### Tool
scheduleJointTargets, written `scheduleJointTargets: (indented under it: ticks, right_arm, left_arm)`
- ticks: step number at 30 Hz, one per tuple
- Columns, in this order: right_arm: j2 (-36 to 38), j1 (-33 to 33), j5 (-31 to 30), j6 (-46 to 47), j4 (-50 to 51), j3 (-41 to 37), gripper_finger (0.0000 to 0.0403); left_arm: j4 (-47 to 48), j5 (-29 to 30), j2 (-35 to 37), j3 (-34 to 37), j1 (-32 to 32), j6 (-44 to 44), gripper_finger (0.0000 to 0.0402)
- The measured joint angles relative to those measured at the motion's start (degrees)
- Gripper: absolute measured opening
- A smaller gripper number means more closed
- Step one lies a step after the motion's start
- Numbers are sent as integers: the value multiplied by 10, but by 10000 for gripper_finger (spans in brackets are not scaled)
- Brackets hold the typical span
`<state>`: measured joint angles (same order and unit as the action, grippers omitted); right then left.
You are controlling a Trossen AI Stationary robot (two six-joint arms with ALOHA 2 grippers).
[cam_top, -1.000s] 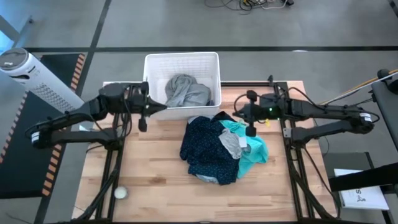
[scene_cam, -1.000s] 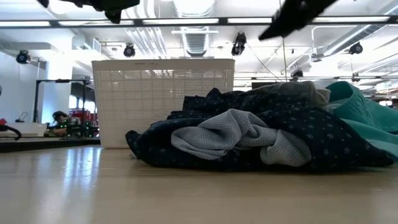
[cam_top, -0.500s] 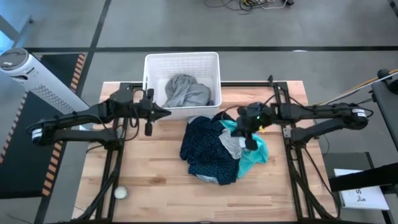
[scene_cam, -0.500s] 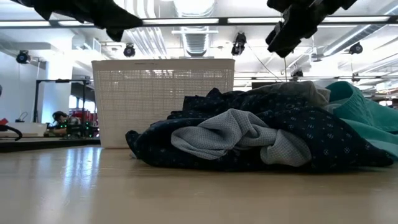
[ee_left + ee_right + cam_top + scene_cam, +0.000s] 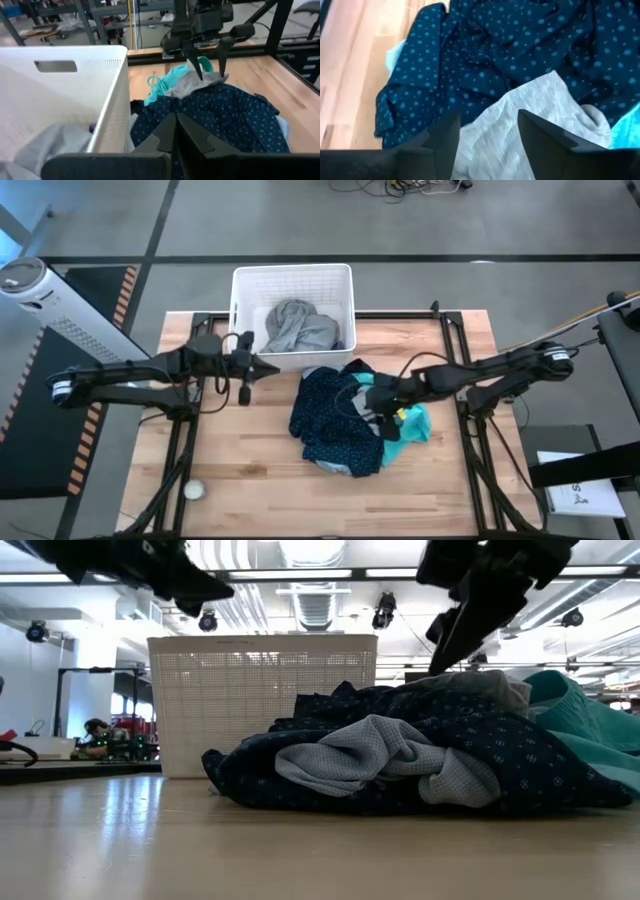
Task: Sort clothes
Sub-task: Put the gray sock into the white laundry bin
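Note:
A heap of clothes lies at the table's middle right: a navy dotted garment [image 5: 325,420], a teal one [image 5: 412,425] and a light grey one [image 5: 372,412] on top. Another grey garment [image 5: 297,326] lies in the white basket [image 5: 240,290] at the far edge. My right gripper [image 5: 487,120] is open and points down over the heap, one finger on either side of the light grey garment [image 5: 520,125]. It also shows in the left wrist view [image 5: 211,75]. My left gripper [image 5: 175,131] is shut and empty, in the air by the basket's near wall [image 5: 266,366]. My right gripper comes at the light grey garment [image 5: 200,85] from above, slanting from the table's right. Its open fingers [image 5: 222,62] straddle a raised fold on top of the heap. I cannot tell whether the fingertips touch the cloth.
A small white ball [image 5: 193,490] lies near the table's front left corner. A white perforated cylinder [image 5: 45,295] stands off the table's left. Bare wood [image 5: 240,450] lies in front of the heap and to its left.
My right gripper has come down and toward the table's left and near side, from above the heap's far right edge onto its top, tipping its fingers downward, and has opened. My left gripper has drifted a little toward the near edge, still shut.

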<state>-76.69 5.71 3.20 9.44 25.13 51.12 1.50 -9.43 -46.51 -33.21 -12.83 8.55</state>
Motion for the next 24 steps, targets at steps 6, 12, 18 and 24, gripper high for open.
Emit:
scheduleJointTargets:
  ticks: [6,12,18,24]
  right_arm:
    - [-34,7,-1,14,-5,10,222]
    - [-56,7,-94,51,54,38,202]
    - [-59,8,-139,56,119,74,105]
    - [-59,15,-138,19,145,124,8]
  left_arm:
    - [-95,1,3,68,2,-36,0]
    - [-200,4,8,117,18,-51,0]
    - [-246,3,11,134,52,-56,0]
    - [-267,20,11,150,112,-36,0]
